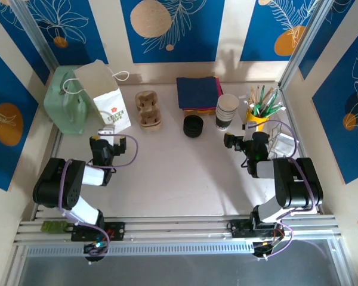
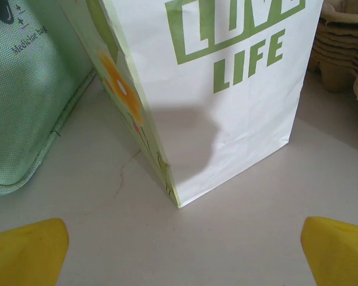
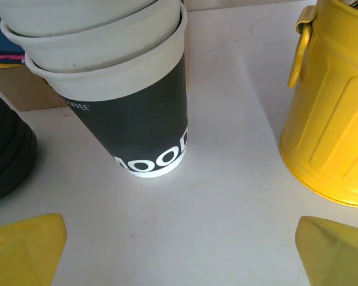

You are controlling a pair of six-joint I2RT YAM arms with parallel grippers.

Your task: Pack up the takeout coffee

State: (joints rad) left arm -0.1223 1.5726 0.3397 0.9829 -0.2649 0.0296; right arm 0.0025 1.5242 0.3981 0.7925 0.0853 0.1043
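— "Since both pairs of jaws stand wide and empty, is anything packed?"
— "Nothing yet, I judge. The takeout coffee looks unmade: the right jaws face a stack of lidless paper cups (image 3: 131,101), dark-sided and white-rimmed. Capping, carrying and bagging all remain."
— "Textures?"
— "The left jaws gape at a creased white paper bag with green lettering (image 2: 238,101), beside a woven mint fabric pouch (image 2: 24,95). Flanking the cups are ridged black plastic lids (image 3: 6,155) and a glossy yellow metal bucket (image 3: 328,125), on the smooth pale table (image 3: 227,208)."
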